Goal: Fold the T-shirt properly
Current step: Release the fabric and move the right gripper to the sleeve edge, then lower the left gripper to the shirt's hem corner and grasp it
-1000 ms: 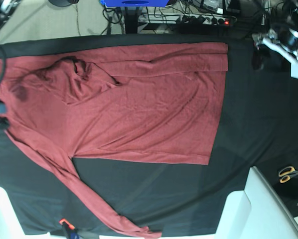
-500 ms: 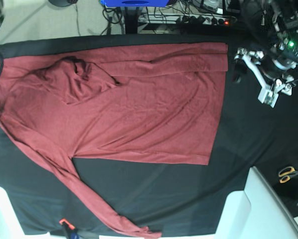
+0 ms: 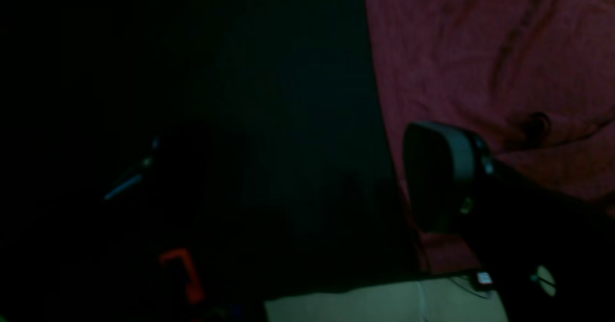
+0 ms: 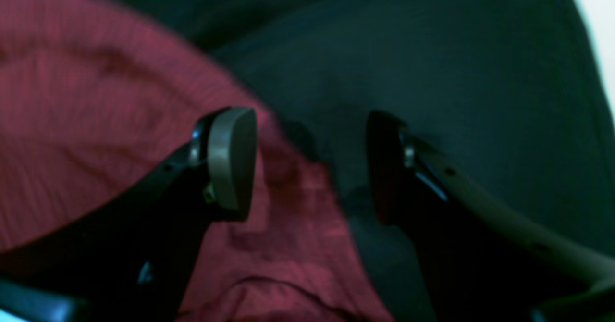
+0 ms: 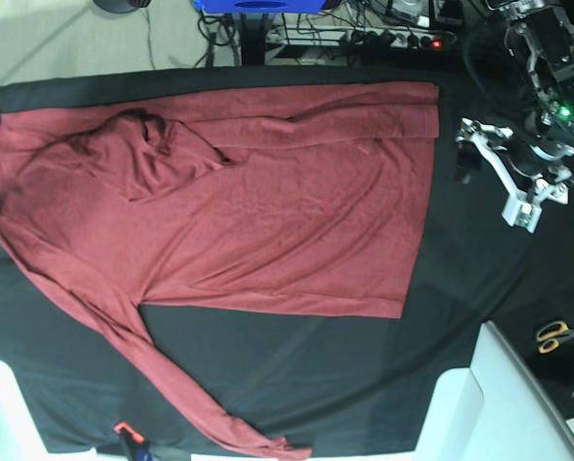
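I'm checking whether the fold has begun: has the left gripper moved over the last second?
Yes. The left gripper has come down the base view, beside the T-shirt hem.

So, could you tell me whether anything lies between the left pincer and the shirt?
Nothing visible does: only bare black cloth separates the left pincer from the shirt hem.

One T-shirt (image 5: 268, 211), with two long sleeves, on one black-covered tabletop (image 5: 460, 288). One pair of scissors (image 5: 559, 334). One power strip (image 5: 402, 38). Two pincers: left pincer (image 5: 493, 178), right pincer (image 4: 307, 163).
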Tool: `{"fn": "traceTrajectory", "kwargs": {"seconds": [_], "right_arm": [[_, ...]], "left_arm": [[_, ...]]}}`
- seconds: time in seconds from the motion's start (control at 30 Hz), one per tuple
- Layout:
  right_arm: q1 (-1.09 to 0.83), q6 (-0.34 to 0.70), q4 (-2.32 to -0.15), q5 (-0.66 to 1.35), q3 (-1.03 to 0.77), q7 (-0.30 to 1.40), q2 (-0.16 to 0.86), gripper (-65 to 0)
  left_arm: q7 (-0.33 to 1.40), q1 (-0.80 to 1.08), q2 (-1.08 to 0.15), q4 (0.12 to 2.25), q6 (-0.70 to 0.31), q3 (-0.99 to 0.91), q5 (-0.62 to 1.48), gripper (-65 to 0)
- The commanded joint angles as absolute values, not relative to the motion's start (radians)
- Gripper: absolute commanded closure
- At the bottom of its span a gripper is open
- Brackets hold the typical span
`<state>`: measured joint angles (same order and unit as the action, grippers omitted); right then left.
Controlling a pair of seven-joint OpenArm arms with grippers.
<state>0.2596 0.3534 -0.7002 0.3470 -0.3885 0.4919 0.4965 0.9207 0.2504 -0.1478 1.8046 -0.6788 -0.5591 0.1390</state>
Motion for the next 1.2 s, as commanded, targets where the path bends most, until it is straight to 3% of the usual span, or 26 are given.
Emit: {"fn": "traceTrajectory", "kwargs": {"seconds": [0.0,0.23,0.53,0.87,0.93,1.1,1.17], "right_arm": [[0.282,0.361,-0.716,0.357,-0.361,0.453,0.516,-34.4],[0.280,0.354,-0.684,0.358,-0.344,0.404,0.495,-34.2],[0.302,0.358,-0.542,0.357,-0.341,0.300,0.518,-34.4],[0.300,0.360,-0.541,0.357,-0.346,0.300,0.503,-33.8],[0.300,0.360,-0.541,0.357,-0.348,0.300,0.499,-29.3],[0.300,0.358,-0.541,0.357,-0.343,0.300,0.496,-11.0],[0.300,0.358,-0.541,0.357,-0.343,0.300,0.495,-9.0]], "left_arm": [[0.908,0.248,-0.148,1.807,-0.677,-0.561,0.151,-60.2],[0.901,0.292,-0.137,1.776,-0.679,-0.561,0.166,-60.2],[0.901,0.383,-0.269,1.755,-0.679,-0.565,0.568,-60.2],[0.901,0.372,-0.277,1.750,-0.673,-0.567,0.513,-60.2],[0.901,0.371,-0.272,1.750,-0.673,-0.567,0.484,-60.2],[0.900,0.355,-0.265,1.748,-0.673,-0.567,0.410,-60.2],[0.900,0.320,-0.263,1.728,-0.673,-0.567,0.389,-60.2]]}}
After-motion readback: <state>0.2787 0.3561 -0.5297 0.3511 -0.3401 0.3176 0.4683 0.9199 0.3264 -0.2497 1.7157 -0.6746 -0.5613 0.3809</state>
